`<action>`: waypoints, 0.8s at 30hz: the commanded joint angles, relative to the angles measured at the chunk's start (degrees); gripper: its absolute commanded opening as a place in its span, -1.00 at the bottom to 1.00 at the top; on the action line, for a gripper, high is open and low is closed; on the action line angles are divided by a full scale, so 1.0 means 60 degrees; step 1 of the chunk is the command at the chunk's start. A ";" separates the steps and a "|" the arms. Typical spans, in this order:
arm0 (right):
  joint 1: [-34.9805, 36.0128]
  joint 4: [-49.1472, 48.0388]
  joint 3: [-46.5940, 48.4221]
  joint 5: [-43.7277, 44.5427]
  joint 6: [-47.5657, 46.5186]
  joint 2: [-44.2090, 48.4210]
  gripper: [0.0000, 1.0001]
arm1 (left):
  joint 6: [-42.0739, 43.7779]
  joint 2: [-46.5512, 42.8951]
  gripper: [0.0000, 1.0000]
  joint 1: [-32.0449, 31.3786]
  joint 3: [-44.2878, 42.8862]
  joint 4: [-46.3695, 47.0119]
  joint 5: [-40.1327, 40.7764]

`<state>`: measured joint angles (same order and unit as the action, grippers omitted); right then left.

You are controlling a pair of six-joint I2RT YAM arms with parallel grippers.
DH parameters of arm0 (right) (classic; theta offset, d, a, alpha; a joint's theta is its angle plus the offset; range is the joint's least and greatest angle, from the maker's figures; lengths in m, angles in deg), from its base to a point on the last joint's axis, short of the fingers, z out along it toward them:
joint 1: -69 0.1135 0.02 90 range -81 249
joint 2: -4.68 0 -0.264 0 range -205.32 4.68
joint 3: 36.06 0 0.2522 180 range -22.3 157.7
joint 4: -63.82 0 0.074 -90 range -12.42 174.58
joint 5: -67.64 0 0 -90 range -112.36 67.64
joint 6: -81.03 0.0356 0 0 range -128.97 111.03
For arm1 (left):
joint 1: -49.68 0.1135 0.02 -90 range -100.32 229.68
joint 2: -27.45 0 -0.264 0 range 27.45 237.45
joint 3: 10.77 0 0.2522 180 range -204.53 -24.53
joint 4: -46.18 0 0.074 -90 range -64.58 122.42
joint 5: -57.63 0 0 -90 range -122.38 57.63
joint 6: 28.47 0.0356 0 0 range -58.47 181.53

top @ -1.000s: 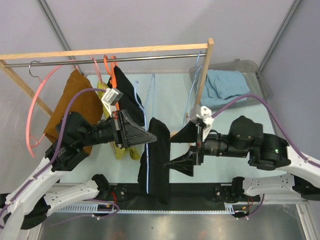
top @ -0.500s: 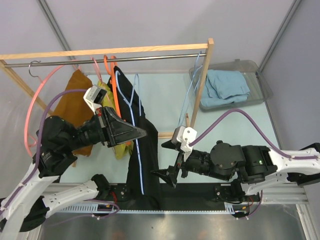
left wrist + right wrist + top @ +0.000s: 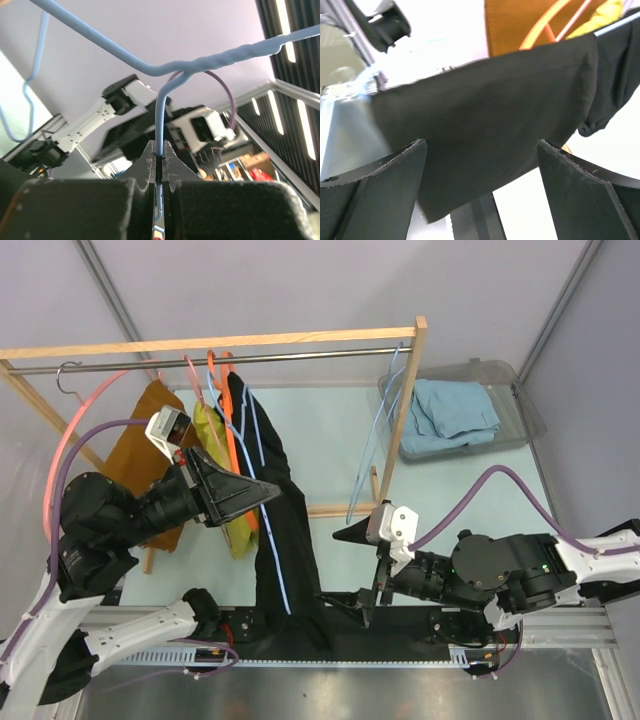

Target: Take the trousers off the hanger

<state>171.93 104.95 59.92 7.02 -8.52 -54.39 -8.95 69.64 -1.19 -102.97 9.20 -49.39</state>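
The light-blue hanger is clamped just below its wire neck by the left tool. The black trousers are draped over that hanger and hang down toward the near edge of the tabletop. The right tool is spread wide just beside them, and nothing is held in it.

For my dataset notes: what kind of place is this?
Likely a robotics lab cell, not a home: the left arm and right arm bolted to a table, a small clothes rack, plain grey walls.

Top camera looks down from behind; 2 close wrist cameras look outward, the right sharing the trousers.
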 commanded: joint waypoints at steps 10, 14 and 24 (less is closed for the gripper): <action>0.0935 -0.0050 0.0814 -0.0300 -0.0778 -0.0569 0.94 | 0.0379 0.0116 -0.99 -0.0017 -0.1004 -0.0070 0.1034; 0.0935 -0.0138 0.0829 0.0711 -0.0895 -0.0907 0.92 | 0.0408 0.0174 -0.99 -0.0017 -0.1020 -0.0055 0.1005; 0.0467 -0.0037 0.0712 0.0610 -0.0720 -0.1024 0.80 | 0.0438 0.0233 -0.99 -0.0017 -0.1093 0.0047 0.0800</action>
<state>175.91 106.03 62.91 9.28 -12.89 -60.51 -6.37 71.22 -1.19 -106.09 2.68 -44.47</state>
